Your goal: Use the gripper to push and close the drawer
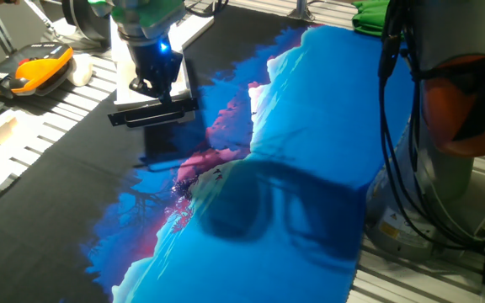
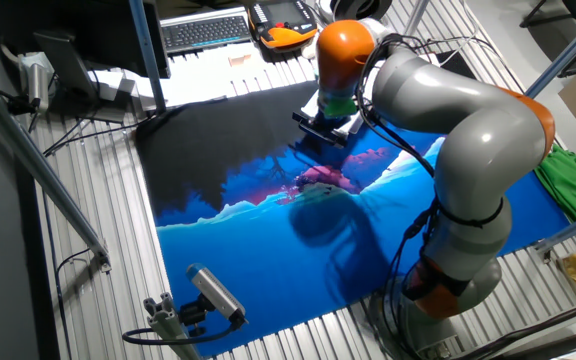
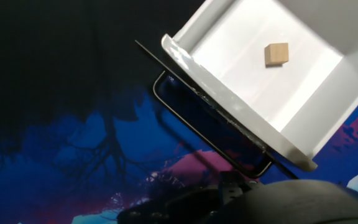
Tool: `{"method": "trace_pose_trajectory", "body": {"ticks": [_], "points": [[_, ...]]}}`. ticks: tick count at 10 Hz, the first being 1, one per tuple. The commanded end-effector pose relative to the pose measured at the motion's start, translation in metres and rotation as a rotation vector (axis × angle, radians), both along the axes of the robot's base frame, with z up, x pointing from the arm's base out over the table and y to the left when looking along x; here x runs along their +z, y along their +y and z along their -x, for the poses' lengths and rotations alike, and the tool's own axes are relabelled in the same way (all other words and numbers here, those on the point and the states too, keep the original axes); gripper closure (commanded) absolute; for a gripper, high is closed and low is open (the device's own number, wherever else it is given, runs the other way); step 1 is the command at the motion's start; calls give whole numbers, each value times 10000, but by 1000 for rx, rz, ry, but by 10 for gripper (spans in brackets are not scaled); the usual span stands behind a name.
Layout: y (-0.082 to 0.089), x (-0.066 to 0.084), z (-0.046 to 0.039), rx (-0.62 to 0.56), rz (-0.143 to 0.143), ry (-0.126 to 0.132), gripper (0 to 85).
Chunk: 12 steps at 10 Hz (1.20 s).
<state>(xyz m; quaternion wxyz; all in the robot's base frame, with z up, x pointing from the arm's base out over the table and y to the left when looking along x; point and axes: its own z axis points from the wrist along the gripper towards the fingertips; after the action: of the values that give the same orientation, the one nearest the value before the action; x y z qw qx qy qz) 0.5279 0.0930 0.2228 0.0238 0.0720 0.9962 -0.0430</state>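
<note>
Drawer (image 3: 260, 81) stands pulled open on the desk, a small wooden block (image 3: 276, 54) inside, tool (image 1: 157, 74) right above its front. Finger spread, none. An off-centre push could skew the unit.

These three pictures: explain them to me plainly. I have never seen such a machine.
The big grey arm with orange joints is a robot. At its tip sits a small black pincer with a blue light. Two pictures come from fixed cameras on different sides of the table; the third comes from a camera on the hand, looking down along the fingers. On the table lies a blue and black printed cloth. At its far edge stands a white unit whose drawer is pulled open, with a black bar handle on its front. Inside lies a small wooden cube. The pincer hangs just above the drawer front and holds nothing that I can see; it is shut.
</note>
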Motion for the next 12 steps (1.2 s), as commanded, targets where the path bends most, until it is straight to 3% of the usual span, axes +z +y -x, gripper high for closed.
{"method": "trace_pose_trajectory", "body": {"ticks": [1,5,8,12], "points": [[4,-11,-9,2,0,-1,850],[35,-82,-60,-3,-9,0,850],[102,-104,-83,-8,11,1,850],[116,-184,-119,-10,7,-2,850]]}}
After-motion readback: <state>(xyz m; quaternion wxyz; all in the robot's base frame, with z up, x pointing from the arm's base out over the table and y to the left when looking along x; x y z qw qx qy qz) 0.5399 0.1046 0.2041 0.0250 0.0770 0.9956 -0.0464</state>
